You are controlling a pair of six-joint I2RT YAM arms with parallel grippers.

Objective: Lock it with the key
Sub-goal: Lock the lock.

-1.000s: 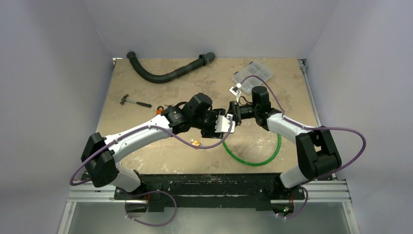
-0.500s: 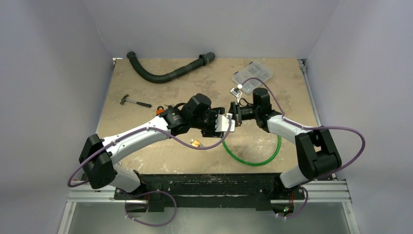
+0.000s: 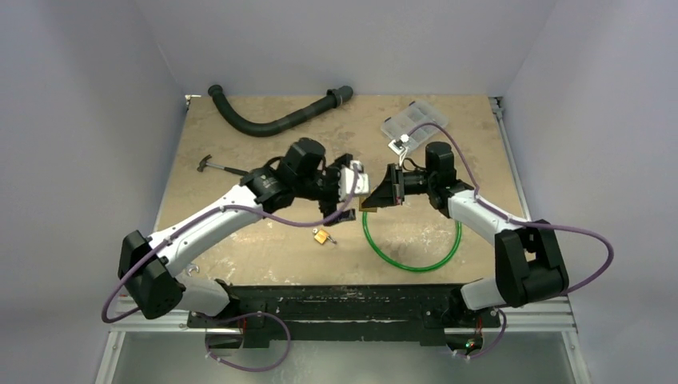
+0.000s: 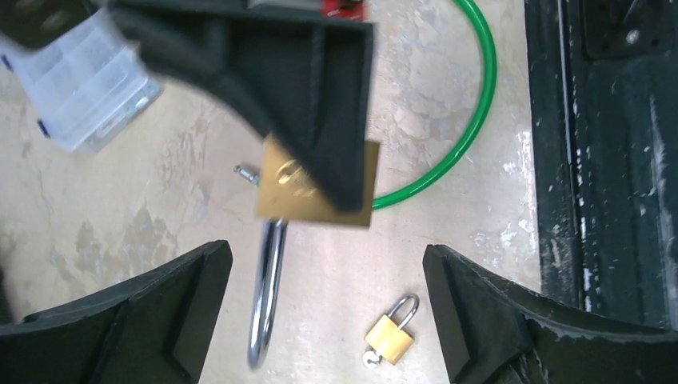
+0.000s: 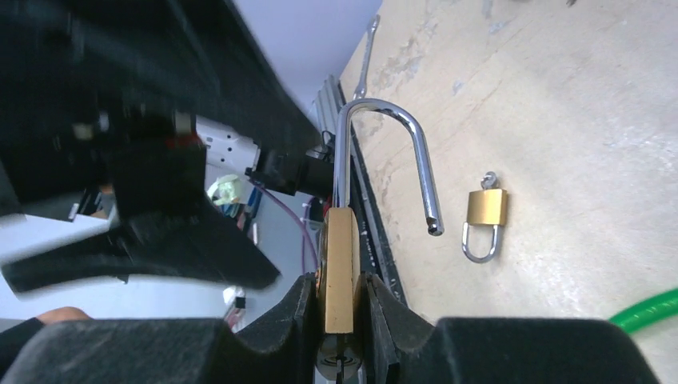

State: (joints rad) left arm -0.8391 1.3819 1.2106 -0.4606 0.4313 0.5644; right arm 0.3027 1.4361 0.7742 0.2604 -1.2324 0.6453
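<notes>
Right wrist view, right tool [image 5: 339, 298] clamped on the brass body of the large padlock [image 5: 340, 256], shackle [image 5: 404, 136] swung open, held above the bench [image 5: 576, 120], left tool [image 4: 326, 258] spread wide just beside it, small padlock [image 4: 390, 338] lying on the bench below.

Both arms: white link shells [image 3: 204, 226], black joint housings [image 3: 528, 264], a purple cable [image 3: 598, 234] looped along each, black base rail [image 3: 344, 298].
</notes>
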